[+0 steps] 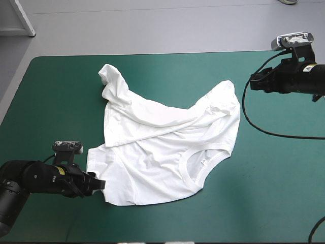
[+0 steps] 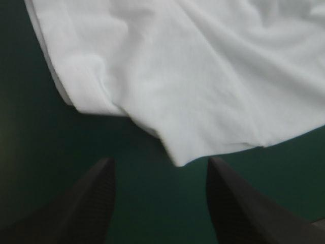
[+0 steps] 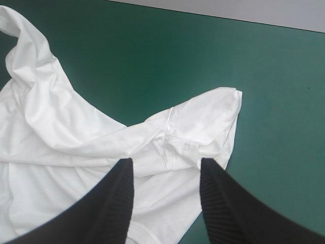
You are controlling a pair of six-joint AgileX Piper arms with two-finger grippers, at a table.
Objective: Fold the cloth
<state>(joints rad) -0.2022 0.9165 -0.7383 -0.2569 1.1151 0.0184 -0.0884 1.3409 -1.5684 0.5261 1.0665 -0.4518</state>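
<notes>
The white T-shirt [image 1: 162, 142] lies half spread and rumpled in the middle of the teal-green table, its neckline [image 1: 203, 165] toward the near right and a bunched sleeve [image 1: 109, 76] at the far left. My left gripper [image 1: 100, 184] sits low at the shirt's near-left corner. In the left wrist view that gripper [image 2: 161, 161] is open, and the shirt's corner [image 2: 177, 152] lies just ahead of the gap, not between the fingers. My right gripper [image 1: 252, 81] hovers beyond the shirt's right sleeve [image 1: 228, 96]. It is open too [image 3: 167, 161], with the sleeve [image 3: 213, 109] ahead of it.
Bare teal-green cover [image 1: 61, 101] surrounds the shirt on all sides. The table's far edge [image 1: 152, 53] runs near the top of the high view, with grey floor beyond it.
</notes>
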